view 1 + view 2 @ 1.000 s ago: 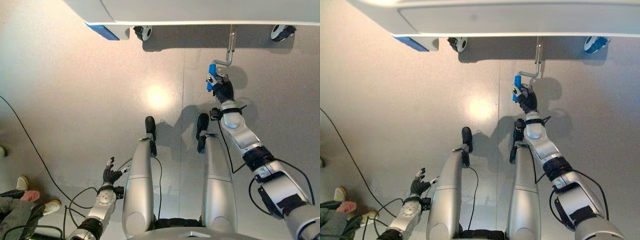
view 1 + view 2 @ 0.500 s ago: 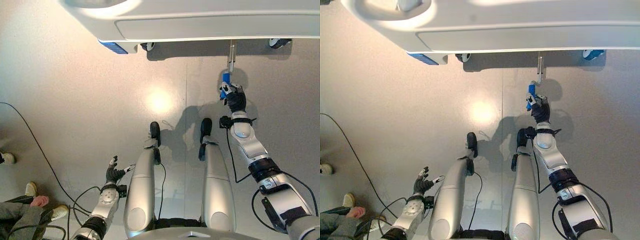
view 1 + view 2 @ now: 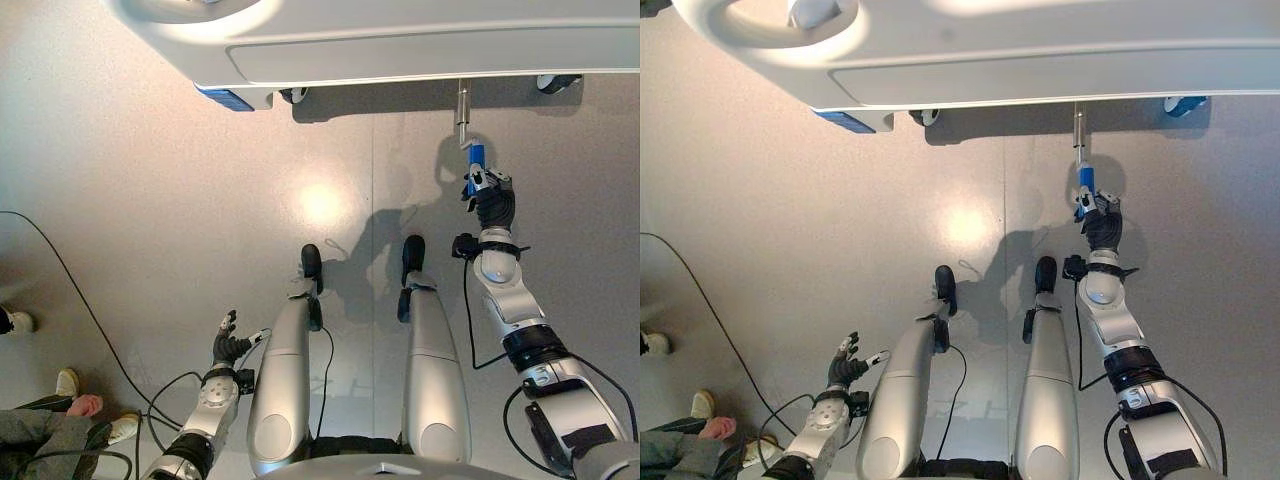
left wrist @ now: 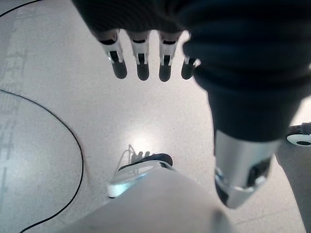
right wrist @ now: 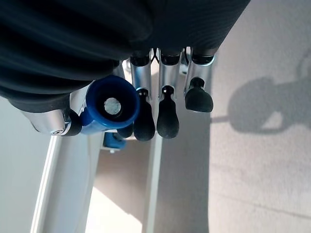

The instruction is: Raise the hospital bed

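Note:
The white hospital bed (image 3: 400,45) spans the far edge of the eye views. A metal crank rod (image 3: 462,102) sticks out from under it and ends in a blue crank handle (image 3: 476,160), which lies just right of the rod. My right hand (image 3: 494,203) is shut on that handle from below. In the right wrist view the blue handle's end (image 5: 111,104) sits between thumb and curled fingers (image 5: 165,116). My left hand (image 3: 227,346) hangs low at the lower left, far from the bed, and its fingers (image 4: 141,65) are straight and hold nothing.
Bed castors (image 3: 293,95) (image 3: 557,83) and a blue pedal (image 3: 229,98) sit under the bed's edge. A person's shoes (image 3: 68,381) (image 3: 16,322) and trouser leg (image 3: 35,432) are at the lower left. Bare grey floor lies between me and the bed.
My right hand has carried the blue handle from left of the rod, past it, to just right of it. The camera shifted, showing more of the bed. The left hand stayed put.

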`<state>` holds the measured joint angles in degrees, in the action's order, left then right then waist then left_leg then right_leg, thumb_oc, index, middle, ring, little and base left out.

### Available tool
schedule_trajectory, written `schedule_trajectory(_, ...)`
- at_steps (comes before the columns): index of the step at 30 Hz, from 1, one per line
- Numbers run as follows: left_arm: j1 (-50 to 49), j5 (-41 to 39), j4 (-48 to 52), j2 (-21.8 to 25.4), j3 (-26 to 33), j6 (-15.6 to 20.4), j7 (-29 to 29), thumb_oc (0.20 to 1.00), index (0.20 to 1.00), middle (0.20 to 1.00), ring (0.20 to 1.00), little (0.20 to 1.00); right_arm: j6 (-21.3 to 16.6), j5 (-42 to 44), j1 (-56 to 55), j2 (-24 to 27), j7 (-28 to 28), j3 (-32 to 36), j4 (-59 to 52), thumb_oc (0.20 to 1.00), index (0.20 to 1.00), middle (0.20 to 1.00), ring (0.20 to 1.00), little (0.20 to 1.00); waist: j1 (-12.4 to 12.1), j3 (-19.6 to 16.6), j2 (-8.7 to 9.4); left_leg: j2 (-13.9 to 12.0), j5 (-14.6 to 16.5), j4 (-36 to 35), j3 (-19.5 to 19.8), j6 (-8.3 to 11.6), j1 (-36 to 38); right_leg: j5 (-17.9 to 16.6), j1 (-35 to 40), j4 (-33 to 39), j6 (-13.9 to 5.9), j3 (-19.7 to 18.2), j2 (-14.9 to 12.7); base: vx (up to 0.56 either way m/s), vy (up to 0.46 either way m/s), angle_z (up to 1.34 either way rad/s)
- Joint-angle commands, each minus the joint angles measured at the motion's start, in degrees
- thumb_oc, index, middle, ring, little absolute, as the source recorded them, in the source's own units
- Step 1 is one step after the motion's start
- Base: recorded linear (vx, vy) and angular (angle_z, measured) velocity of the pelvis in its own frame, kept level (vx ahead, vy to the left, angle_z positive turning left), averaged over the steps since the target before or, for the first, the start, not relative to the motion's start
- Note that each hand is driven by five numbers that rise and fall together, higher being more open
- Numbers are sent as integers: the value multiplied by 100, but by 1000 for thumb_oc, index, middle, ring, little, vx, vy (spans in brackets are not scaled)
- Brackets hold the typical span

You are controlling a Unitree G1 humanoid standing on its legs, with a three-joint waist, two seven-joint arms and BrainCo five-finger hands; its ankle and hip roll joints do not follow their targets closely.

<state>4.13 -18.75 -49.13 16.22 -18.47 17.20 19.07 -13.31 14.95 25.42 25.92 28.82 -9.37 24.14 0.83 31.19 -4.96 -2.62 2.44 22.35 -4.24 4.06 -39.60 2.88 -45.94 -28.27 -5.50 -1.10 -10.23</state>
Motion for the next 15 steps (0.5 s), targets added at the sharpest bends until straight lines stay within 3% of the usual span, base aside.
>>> schedule_trajectory(1,-371,182,-1,-74,67,93,99,1000,1000,1000,1000,1000,-1053,-183,33,992,1043,1399,-1023,200,200,200,200,200,400,-140,-29,-92,-283,17,46,181,110,-169,189,109,-227,-149,120,0,0,0)
schedule_trajectory(7,-443,213,100,-44,107,140,175,1000,1000,1000,1000,1000,-554,-924,8,1405,1508,1470,-701,200,200,200,200,200,423,-140,-25,-123,-315,-4,11,200,90,-175,121,94,-228,-188,145,0,0,0)
schedule_trajectory(15,-510,200,152,-40,37,155,257,1000,1000,1000,1000,1000,91,-1548,254,1917,1715,1169,141,200,200,200,200,200,407,-140,-13,-158,-345,62,43,216,-105,-134,-104,-50,-187,-191,210,-3,-23,-7)
